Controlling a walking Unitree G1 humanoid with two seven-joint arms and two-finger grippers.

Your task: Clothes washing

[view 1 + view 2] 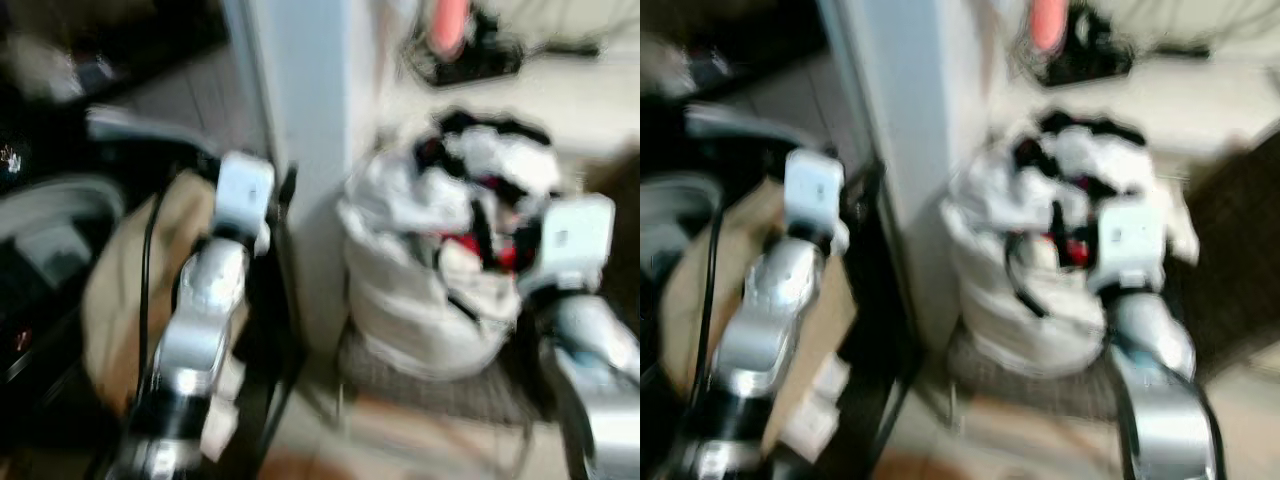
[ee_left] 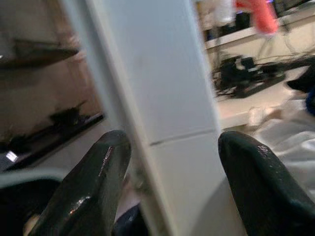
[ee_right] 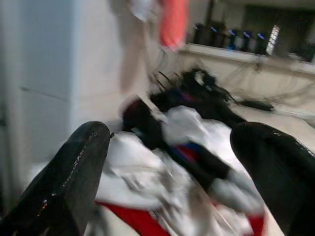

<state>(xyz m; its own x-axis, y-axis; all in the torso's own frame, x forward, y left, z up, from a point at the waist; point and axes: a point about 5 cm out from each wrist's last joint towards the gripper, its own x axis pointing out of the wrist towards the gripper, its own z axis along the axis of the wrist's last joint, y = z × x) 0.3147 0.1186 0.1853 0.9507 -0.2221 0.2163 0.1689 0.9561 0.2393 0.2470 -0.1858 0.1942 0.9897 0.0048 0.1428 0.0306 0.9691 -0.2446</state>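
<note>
A white laundry bag (image 1: 420,310) stuffed with white, black and red clothes (image 1: 490,175) stands on a grey-brown seat to the right of a white column. My right gripper (image 3: 177,172) hangs open just above the heap of clothes (image 3: 187,162), nothing between its fingers. My left gripper (image 2: 172,182) is open too, raised on the other side of the column and pointing at its white face (image 2: 152,88). At the far left, part of a grey rounded rim (image 1: 55,200) of a dark opening shows, blurred. All views are smeared by motion.
The white column (image 1: 305,110) stands between my two arms. A tan bag or box (image 1: 120,290) sits low on the left by my left arm (image 1: 205,320). Black gear and cables (image 1: 470,55) lie on the pale counter behind the laundry bag.
</note>
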